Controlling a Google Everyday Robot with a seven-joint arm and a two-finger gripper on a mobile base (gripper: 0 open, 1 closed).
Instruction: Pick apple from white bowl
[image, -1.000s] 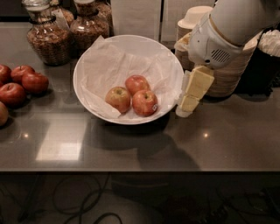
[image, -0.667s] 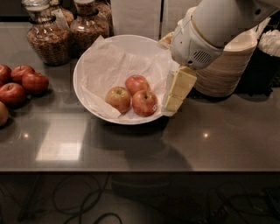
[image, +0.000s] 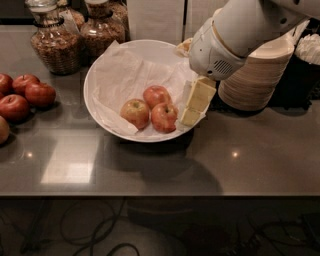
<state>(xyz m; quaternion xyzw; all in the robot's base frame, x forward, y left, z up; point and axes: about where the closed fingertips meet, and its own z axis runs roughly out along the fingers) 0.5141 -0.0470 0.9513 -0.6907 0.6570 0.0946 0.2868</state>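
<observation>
While the dark-red apples (image: 22, 96) at far left and the glass jars (image: 54, 44) behind them are left as they were, nothing on that side matters for the task. Next comes the white bowl (image: 91, 95), seated on the grey counter (image: 150, 167) and lined with crinkled paper (image: 120, 80). Three apples are held in it, touching in a cluster. The apple (image: 135, 113) wanted is taken to be the red one at the cluster's right; another red apple (image: 157, 95) sits behind and a yellower apple to its left. None has been shifted since a second ago.

What has changed is on the right: the gripper (image: 192, 114) has been brought leftward from outside the bowl and is now hung over the inner right rim, just beside the right-hand red apple, not touching the target. It is open. Stacked beige bowls (image: 255, 75) are passed at far right.

Approach is judged underway; the grasp is not yet made, and the target is not blocked by another apple.
</observation>
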